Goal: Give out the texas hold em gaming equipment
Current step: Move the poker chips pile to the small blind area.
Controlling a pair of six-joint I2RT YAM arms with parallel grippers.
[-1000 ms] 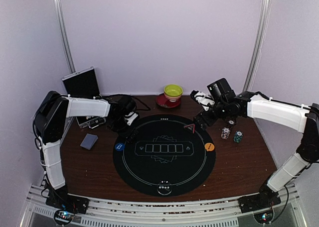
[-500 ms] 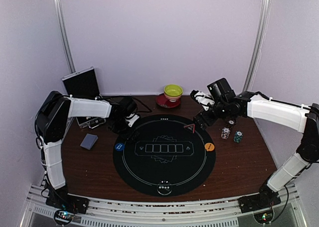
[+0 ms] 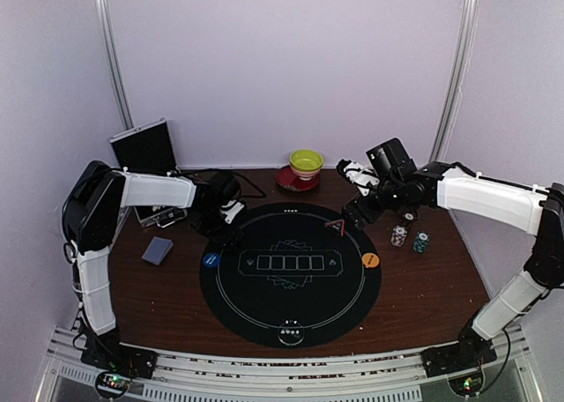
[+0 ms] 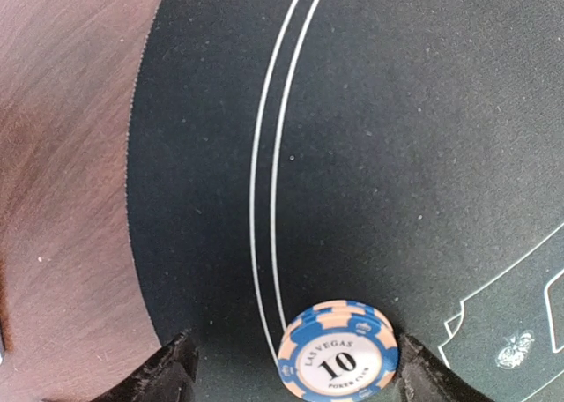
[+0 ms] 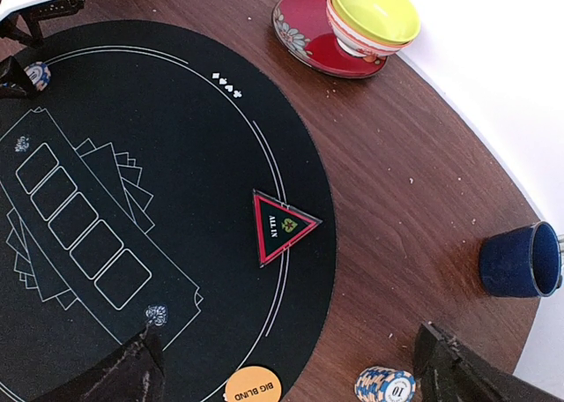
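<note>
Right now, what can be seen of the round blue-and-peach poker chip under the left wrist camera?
The blue-and-peach poker chip lies face up on the black felt mat, overlapping its double white line. Its white centre reads LAS VEGAS 10 POKER CLUB. It sits between the left gripper's open fingers, close by one, apart from the other.

Blue chip (image 4: 339, 351) lies on black mat (image 4: 397, 155) inside parted left pincer (image 4: 293, 368).

Soft, even light is falling from above, leaving the walls (image 3: 282, 67) glowing pale and only faint shadows lying under my arms. My left wrist camera is rendering the chip (image 4: 337, 349) sharp while the table (image 4: 62, 155) is looking slightly soft. In my right wrist view, the walls are blowing out white behind the bowl (image 5: 372, 14).
</note>
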